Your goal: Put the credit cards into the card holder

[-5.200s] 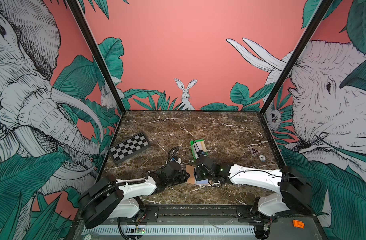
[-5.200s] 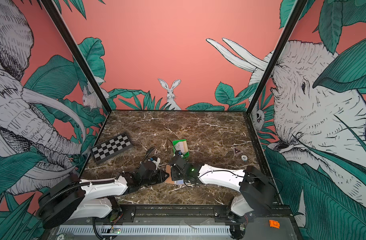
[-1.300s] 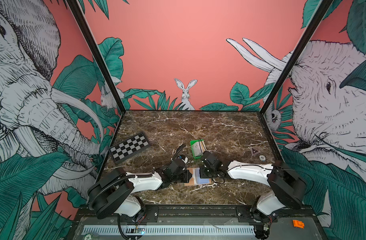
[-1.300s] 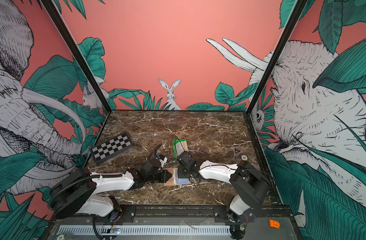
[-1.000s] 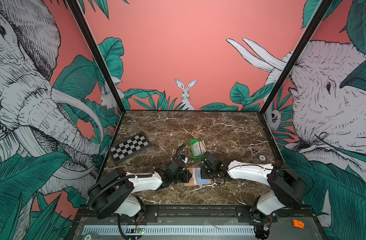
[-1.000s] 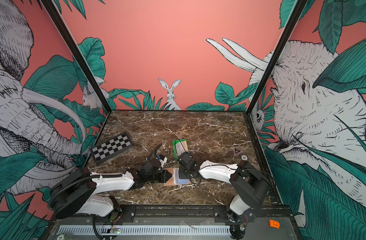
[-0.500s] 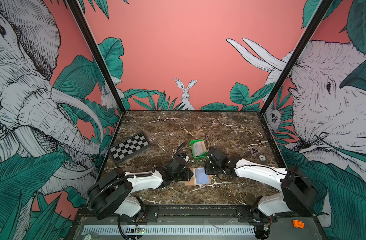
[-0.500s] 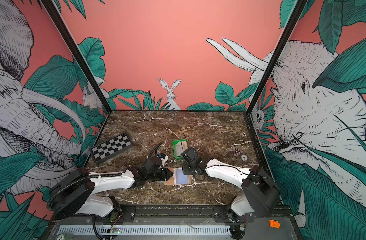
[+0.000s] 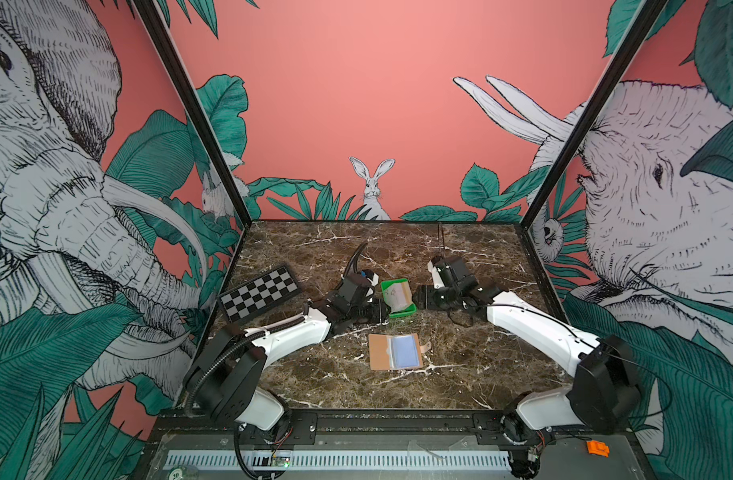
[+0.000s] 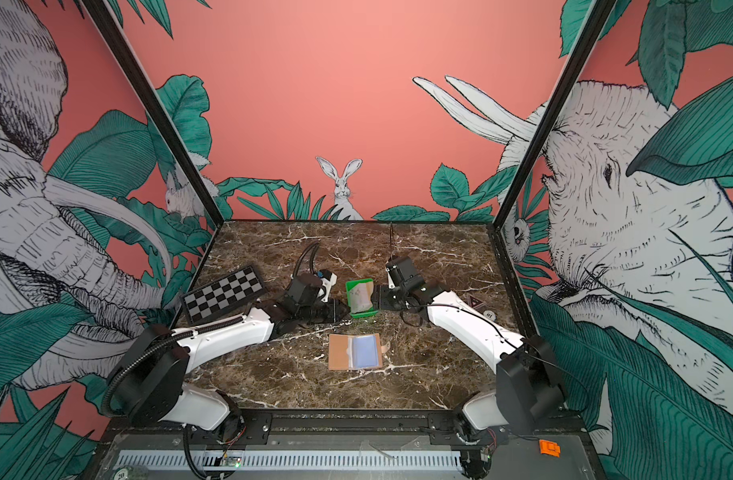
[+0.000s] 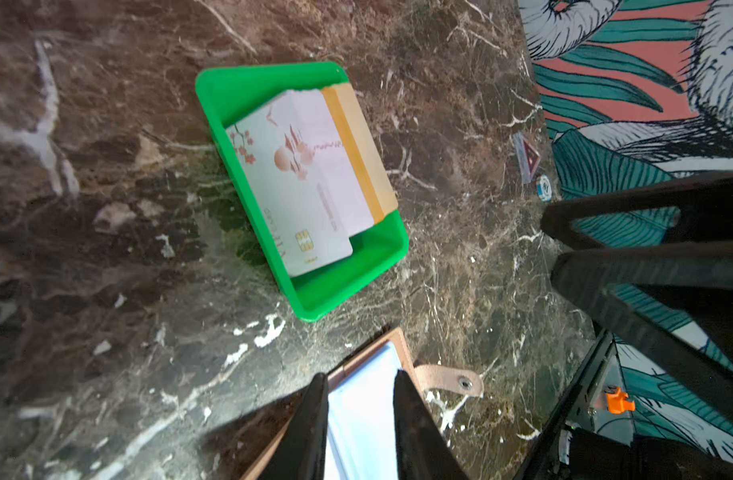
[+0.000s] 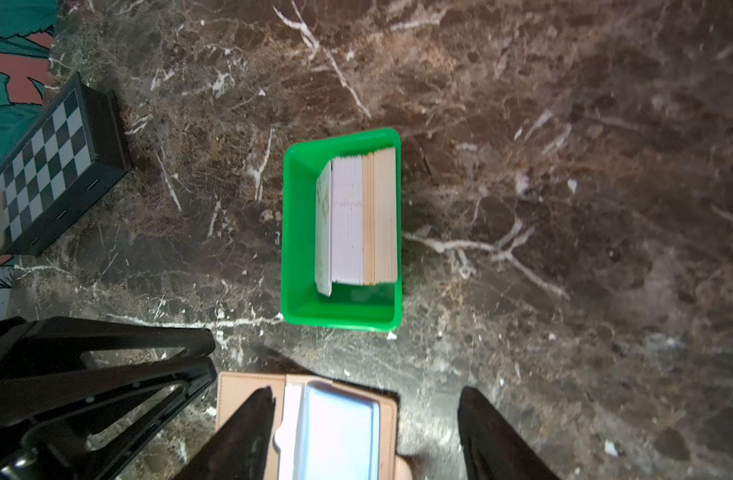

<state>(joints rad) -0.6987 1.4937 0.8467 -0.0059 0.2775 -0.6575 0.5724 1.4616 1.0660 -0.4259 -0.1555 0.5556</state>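
Your right gripper (image 9: 416,297) hangs with its jaws spread wide and nothing between them. Its tips point across the table at the right-hand side of the green tray (image 9: 404,311). Your left gripper (image 9: 380,311) stands just beside the tray's opposite side, its fingers (image 11: 314,415) parted only by a narrow gap, and it too holds nothing. So the credit cards (image 9: 396,294) sit between your two tools, packed on edge in that tray. Their long edges run away from the robot base, as the tray's long axis does, and the thickness of the pack runs from one arm towards the other. The right wrist view looks down on the card edges (image 12: 356,220), with the tray ahead of the open jaws. The outermost printed card leans a little off the pack on the side facing your left arm. The left wrist view meets that printed face (image 11: 302,178) broadside. Both tools are about equally near. Judging by this, the right one is better placed, since its jaws close across the card faces. The card holder (image 9: 395,351) lies open and flat on the marble table (image 9: 335,382). It is nearer the base than the tray and apart from both grippers, with its bluish sleeve up and its strap towards your right arm. You cannot tell whether that sleeve already has a card in it.
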